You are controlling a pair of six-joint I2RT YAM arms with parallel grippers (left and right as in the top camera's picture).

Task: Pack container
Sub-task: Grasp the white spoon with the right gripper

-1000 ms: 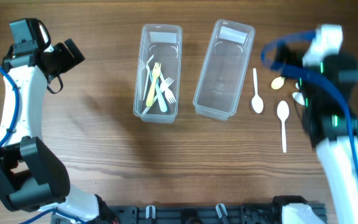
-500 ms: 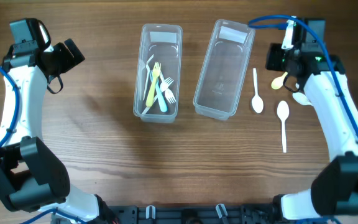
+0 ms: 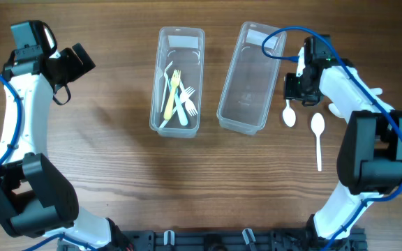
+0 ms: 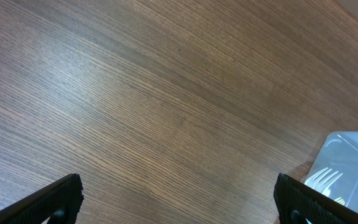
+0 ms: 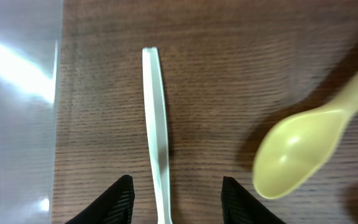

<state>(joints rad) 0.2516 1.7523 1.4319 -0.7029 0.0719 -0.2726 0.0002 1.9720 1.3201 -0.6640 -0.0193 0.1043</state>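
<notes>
Two clear containers lie side by side: the left one (image 3: pixel 181 42) holds several forks (image 3: pixel 175 97), the right one (image 3: pixel 250 80) holds nothing. My right gripper (image 3: pixel 294 89) hovers just right of the empty container, over a white spoon (image 3: pixel 289 116). In the right wrist view its jaws (image 5: pixel 178 200) stand open astride the spoon's handle (image 5: pixel 155 124), with a gap on each side. A yellow spoon (image 5: pixel 294 152) lies to the right of them. My left gripper (image 3: pixel 77 61) is open at the far left, over bare wood (image 4: pixel 180 208).
A second white spoon (image 3: pixel 317 136) lies right of the first. The empty container's wall (image 5: pixel 17 93) is close on the left of the right jaws. A corner of the fork container (image 4: pixel 347 177) shows in the left wrist view.
My right arm has swung left from the table's right side to above the white spoon, and its jaws have narrowed around the handle. The left arm has not moved.
</notes>
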